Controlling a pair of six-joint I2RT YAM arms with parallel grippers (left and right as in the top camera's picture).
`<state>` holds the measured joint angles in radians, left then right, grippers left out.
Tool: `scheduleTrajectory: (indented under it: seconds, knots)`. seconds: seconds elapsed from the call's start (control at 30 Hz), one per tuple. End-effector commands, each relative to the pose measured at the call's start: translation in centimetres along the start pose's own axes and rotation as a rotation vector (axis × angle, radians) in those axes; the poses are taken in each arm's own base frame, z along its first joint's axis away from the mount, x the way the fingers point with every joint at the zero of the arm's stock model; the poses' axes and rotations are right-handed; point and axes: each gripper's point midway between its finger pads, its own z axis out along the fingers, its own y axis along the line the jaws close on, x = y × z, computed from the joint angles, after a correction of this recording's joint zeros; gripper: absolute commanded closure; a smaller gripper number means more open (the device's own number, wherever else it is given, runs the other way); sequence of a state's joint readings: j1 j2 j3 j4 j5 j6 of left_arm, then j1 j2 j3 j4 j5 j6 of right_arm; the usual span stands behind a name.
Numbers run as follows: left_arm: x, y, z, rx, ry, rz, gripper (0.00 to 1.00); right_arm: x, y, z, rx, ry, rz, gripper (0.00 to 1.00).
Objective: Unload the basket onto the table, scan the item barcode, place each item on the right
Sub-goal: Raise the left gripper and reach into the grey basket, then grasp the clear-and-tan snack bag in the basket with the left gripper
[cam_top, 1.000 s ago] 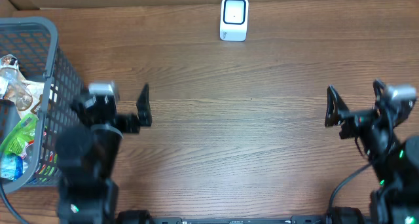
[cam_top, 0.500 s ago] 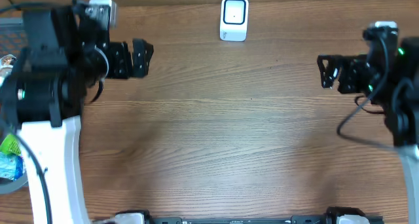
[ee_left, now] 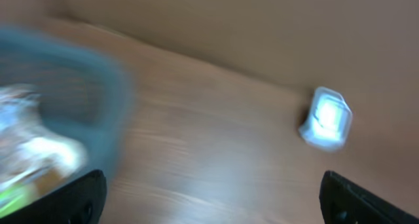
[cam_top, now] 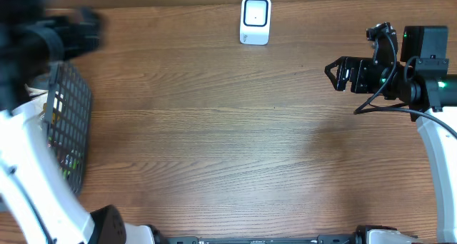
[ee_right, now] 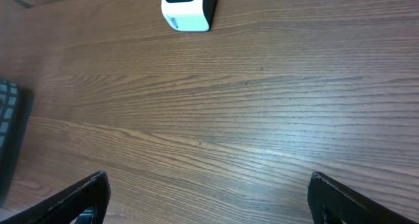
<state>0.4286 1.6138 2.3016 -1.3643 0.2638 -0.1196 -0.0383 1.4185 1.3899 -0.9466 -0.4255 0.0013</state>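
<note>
The white barcode scanner [cam_top: 255,19] stands at the back middle of the table, also in the left wrist view [ee_left: 327,118] and the right wrist view [ee_right: 187,5]. Blurred items [ee_left: 29,155], pale and green, lie in the grey basket [ee_left: 85,73] at the left. My left gripper [ee_left: 213,207] hangs open and empty above the table beside the basket. From above it is a dark blur [cam_top: 80,31] at the far left. My right gripper [cam_top: 338,73] is open and empty, high at the right, its fingertips [ee_right: 82,199] far apart over bare wood.
The basket's mesh wall [cam_top: 70,126] stands at the left edge, partly under my left arm. A corner of the basket [ee_right: 10,116] shows in the right wrist view. A brown wall borders the table's far edge.
Both arms have swung toward the back. The left gripper has swept left toward the basket. The right gripper has moved back and now points left.
</note>
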Motion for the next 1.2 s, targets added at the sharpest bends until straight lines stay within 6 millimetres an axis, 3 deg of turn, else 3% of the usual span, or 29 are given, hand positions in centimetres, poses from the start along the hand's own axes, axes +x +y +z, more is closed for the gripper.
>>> scheduleTrajectory:
  seconds: [0.0, 0.07, 0.17, 0.3, 0.5, 0.67, 0.77, 0.87, 1.17]
  knots:
    - [-0.1, 8.1, -3.7, -0.259, -0.065, -0.301, 0.05, -0.8, 0.9, -0.6, -0.025, -0.022, -0.012, 0.03]
    - [1.2, 13.0, -4.7, -0.427, -0.051, -0.431, 0.05, -0.8, 0.9, -0.6, -0.026, -0.022, -0.012, 0.03]
    - [2.6, 17.4, -4.9, -0.537, -0.010, -0.514, 0.06, -0.7, 0.9, -0.6, -0.025, -0.018, -0.010, 0.03]
    - [3.3, 20.4, -2.5, -0.572, 0.063, -0.513, 0.19, -0.3, 0.8, -0.6, -0.024, -0.005, -0.009, 0.03]
    - [3.6, 24.5, 3.0, -0.605, 0.133, -0.496, 0.23, 0.2, 0.8, -0.5, -0.023, 0.014, -0.028, 0.02]
    - [4.6, 26.6, 7.2, -0.609, 0.204, -0.470, 0.24, 0.3, 0.8, -0.5, -0.022, 0.018, -0.030, 0.00]
    - [5.2, 27.8, 9.1, -0.658, 0.229, -0.463, 0.10, 0.2, 0.8, -0.5, -0.022, 0.017, -0.030, 0.00]
    - [5.8, 28.9, 10.7, -0.746, 0.243, -0.467, 0.04, 0.3, 0.7, -0.5, -0.022, 0.019, -0.030, 0.00]
    - [6.0, 28.7, 17.2, -0.791, 0.247, -0.371, 0.03, 0.7, 0.7, -0.5, -0.021, 0.035, -0.022, 0.00]
